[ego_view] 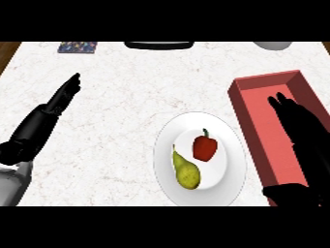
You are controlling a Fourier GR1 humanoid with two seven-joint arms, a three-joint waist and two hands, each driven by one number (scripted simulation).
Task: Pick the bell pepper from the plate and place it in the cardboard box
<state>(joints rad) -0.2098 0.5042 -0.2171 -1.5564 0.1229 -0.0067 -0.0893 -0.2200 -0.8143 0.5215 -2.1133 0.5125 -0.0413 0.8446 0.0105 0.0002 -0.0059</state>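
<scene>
While both robot hands stay off it, fingers straight, empty: red bell pepper (204, 147), green stem, upright on plate (228, 181).

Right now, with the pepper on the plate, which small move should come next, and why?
Probably shift the right robot hand left, over the bell pepper. It hovers open above the cardboard box, while the pepper lies untouched on the plate beside a pear.

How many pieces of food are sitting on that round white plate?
2. A red bell pepper lies near the middle of the round white plate, and a yellow-green pear lies just left of it, nearer the robot. Nothing appears hidden.
</scene>
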